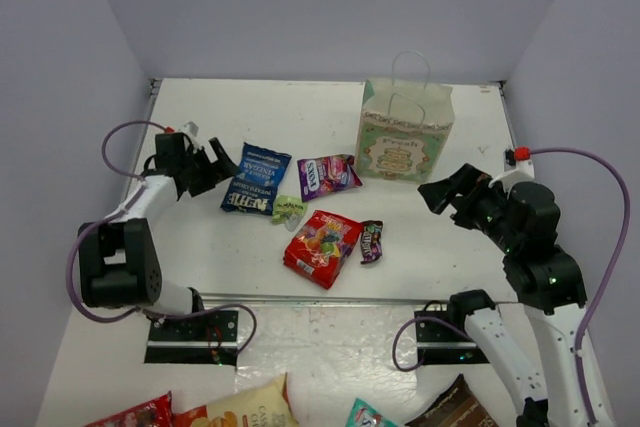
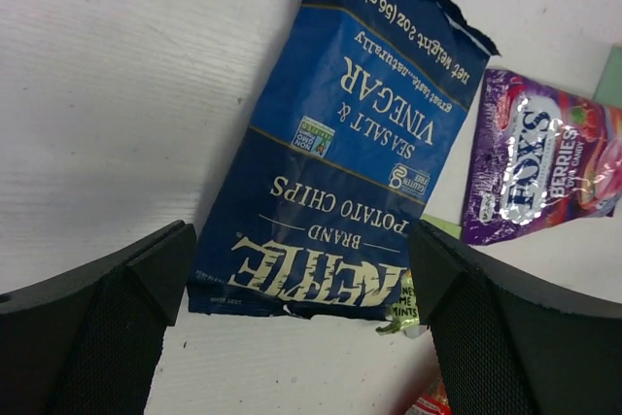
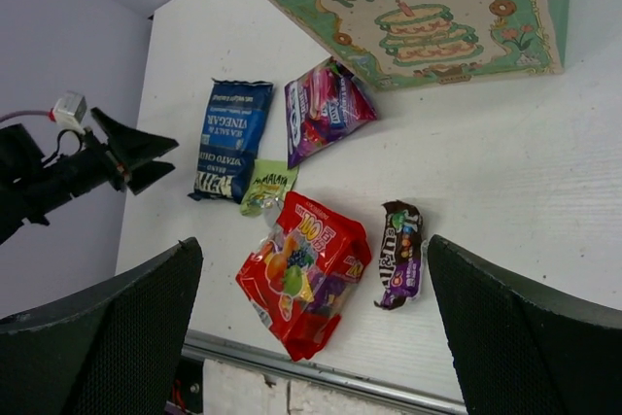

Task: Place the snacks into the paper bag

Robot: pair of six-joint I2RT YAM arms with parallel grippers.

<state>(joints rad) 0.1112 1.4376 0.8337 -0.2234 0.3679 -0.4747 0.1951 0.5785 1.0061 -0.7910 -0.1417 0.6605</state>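
Left side of table [image 1: 250, 107]: left gripper [image 1: 222, 164] spread wide, empty, lined up on short end of blue chip bag [image 2: 330, 143]; bag lies flat, so imo go low, straddle that end, pinch crimped seam not puffy middle; right gripper [image 1: 448, 193] spread too, empty, near upright paper bag [image 1: 405, 137] at back right

We log the paper bag [image 1: 405, 137] upright, at 1 o'clock from the flat red candy bag [image 1: 322, 247]. Around that bag lie the blue chip bag [image 1: 256, 179] at 10, the tiny green packet [image 1: 289, 210] at 11, the purple candy pack [image 1: 328, 175] at 12 and the dark brown packet [image 1: 371, 241] at 3.
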